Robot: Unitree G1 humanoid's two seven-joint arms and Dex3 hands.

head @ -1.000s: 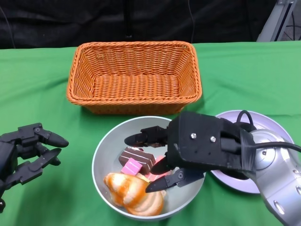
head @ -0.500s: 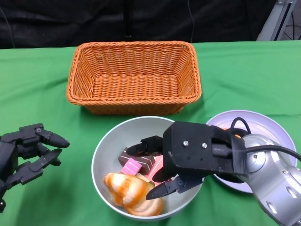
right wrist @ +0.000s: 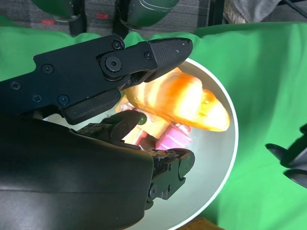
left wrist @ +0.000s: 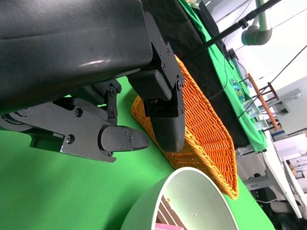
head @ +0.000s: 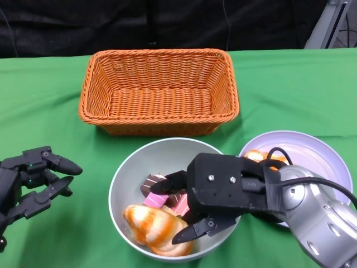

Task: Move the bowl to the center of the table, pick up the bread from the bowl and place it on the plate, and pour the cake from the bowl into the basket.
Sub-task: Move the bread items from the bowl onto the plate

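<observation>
**Head view: bowl, bread, cake, basket and plate on green tabletop**

Writing: no brand, label or lettering can be read on any item in any view.

Bowl (head: 125, 190): pale grey, round, on the green tabletop (head: 44, 106), just in front of the basket (head: 159, 89) and touching or nearly touching the plate (head: 329, 162) at its right. Near rim just inside the frame edge.

Bread (head: 153, 226): orange-and-cream striped loaf, lying in the near part of the bowl. Right end hidden under the right hand.

Cake (head: 156, 192): brown and pink pieces in the bowl, behind the bread; partly covered by the right hand (how many pieces cannot be told).

Right hand (head: 209, 195): reaches into the bowl from the right, fingers (head: 192, 231) spread either side of the bread's end. The right wrist view shows one finger lying over the bread and the others curled below it, beside the pink cake; the fingers do not yet grip the bread.

Left hand (head: 30, 178): above the tabletop left of the bowl, apart from it, fingers parted, holding nothing.

Basket: orange wicker, rectangular, upright.

Plate: pale lilac, right of the bowl, largely hidden by the right forearm. An orange-and-cream item (head: 256, 156) shows on its far-left part, mostly hidden.
</observation>
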